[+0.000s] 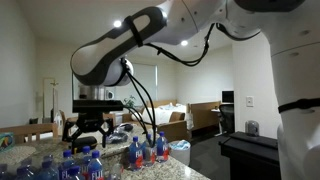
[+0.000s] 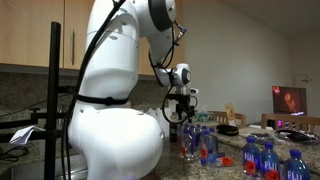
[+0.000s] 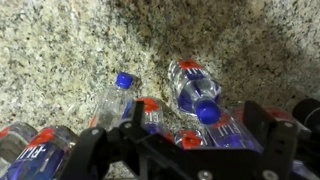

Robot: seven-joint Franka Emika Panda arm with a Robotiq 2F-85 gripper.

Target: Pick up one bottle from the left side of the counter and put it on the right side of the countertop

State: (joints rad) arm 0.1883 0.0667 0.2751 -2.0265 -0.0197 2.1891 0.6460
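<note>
Several small clear bottles with blue labels and blue tops lie and stand on the speckled counter [image 3: 60,40]. In the wrist view one bottle [image 3: 190,82] stands with its blue cap toward my gripper [image 3: 198,130]. Another blue-capped bottle [image 3: 112,100] lies to its left. The gripper is open, its dark fingers [image 3: 262,125] wide apart above the cluster, holding nothing. In both exterior views the gripper [image 1: 85,128] [image 2: 180,112] hangs just over a group of bottles [image 1: 80,165] [image 2: 200,145].
More bottles stand in further groups [image 1: 148,150] [image 2: 270,160] along the counter. A dark cabinet [image 1: 250,150] sits past the counter's end. My white arm base [image 2: 110,120] fills much of an exterior view, with wooden cupboards [image 2: 40,40] behind.
</note>
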